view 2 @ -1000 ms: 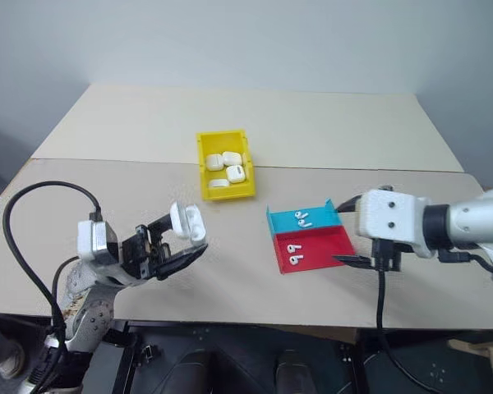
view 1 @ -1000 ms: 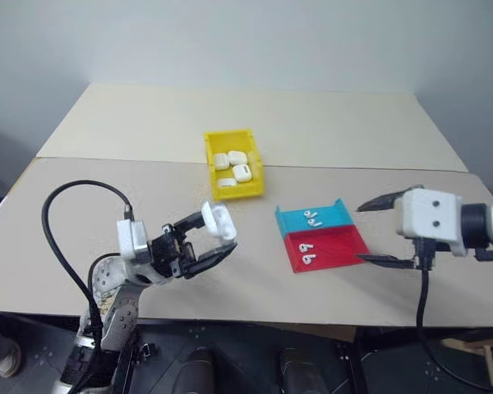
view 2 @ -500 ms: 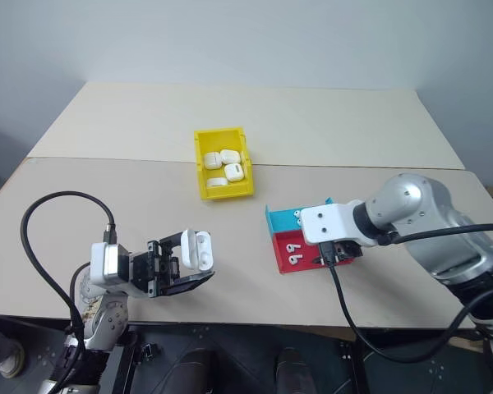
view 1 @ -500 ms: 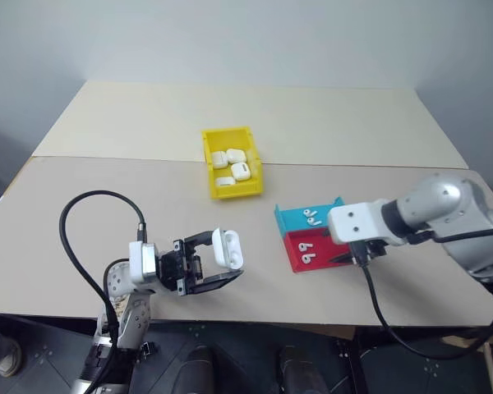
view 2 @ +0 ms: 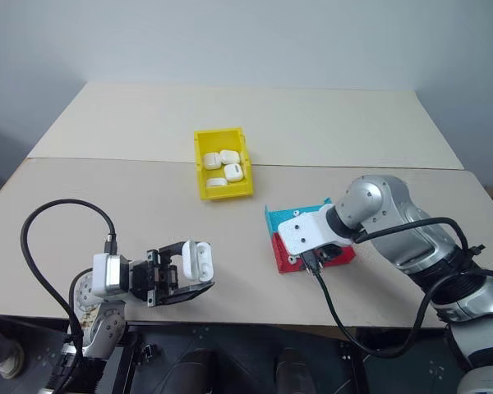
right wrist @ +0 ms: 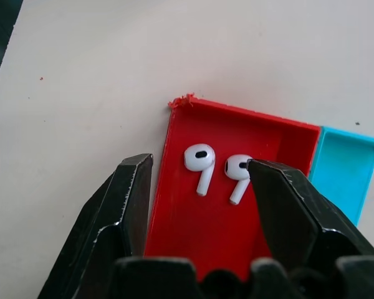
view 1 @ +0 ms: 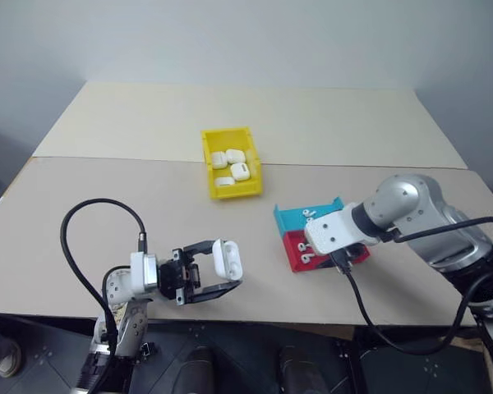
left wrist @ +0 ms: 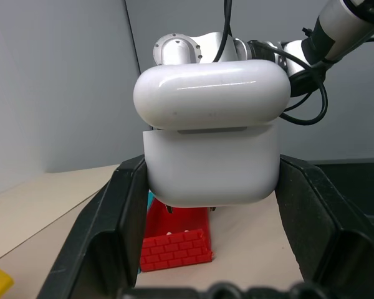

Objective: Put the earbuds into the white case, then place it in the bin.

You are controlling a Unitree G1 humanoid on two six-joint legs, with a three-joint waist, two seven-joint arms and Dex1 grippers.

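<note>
My left gripper [view 1: 228,266] is shut on the white case [view 1: 228,255], held sideways just above the table's near left part with its lid raised; the left wrist view has the case [left wrist: 212,162] between both black fingers. My right gripper [right wrist: 199,167] hangs open, pointing down over the red tray [right wrist: 193,230]. Two earbuds [right wrist: 199,163] lie side by side in that tray, between the spread fingers [right wrist: 128,199] and apart from them. From the head the right wrist [view 1: 333,232] covers part of the tray. The yellow bin [view 1: 208,164] stands further back at the centre.
Several white cases [view 1: 232,164] lie in the bin. A blue tray [view 1: 289,217] joined to the red one holds two more earbuds [view 1: 311,216]. A black cable [view 1: 82,246] loops over the left arm. The table has a seam across it [view 1: 107,158].
My right arm swung in from the right and down over the red tray, its jaws narrowing. The left gripper sank a little towards the near edge with the case still held.
</note>
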